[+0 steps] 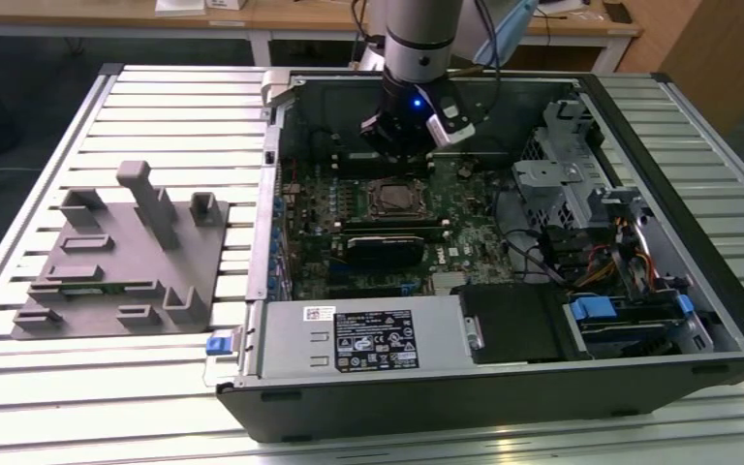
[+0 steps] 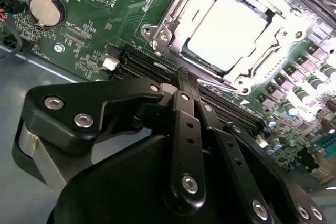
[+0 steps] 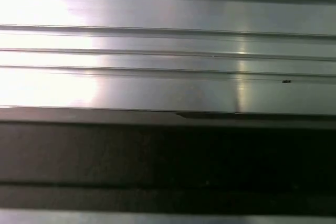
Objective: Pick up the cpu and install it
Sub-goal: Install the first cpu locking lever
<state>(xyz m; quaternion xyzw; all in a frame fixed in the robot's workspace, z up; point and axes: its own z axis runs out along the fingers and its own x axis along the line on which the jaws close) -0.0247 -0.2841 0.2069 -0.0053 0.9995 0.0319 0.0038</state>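
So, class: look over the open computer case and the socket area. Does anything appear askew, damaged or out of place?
Nothing stands out. In the second wrist view the cpu lies flat and square inside the socket frame, its pale top unmarked. In the exterior view the gripper hangs above the motherboard, and the grey tray sits flat beside the case.

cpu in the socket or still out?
In. The second wrist view shows the cpu lying flat inside the socket's metal frame, with the gripper above and apart from it.
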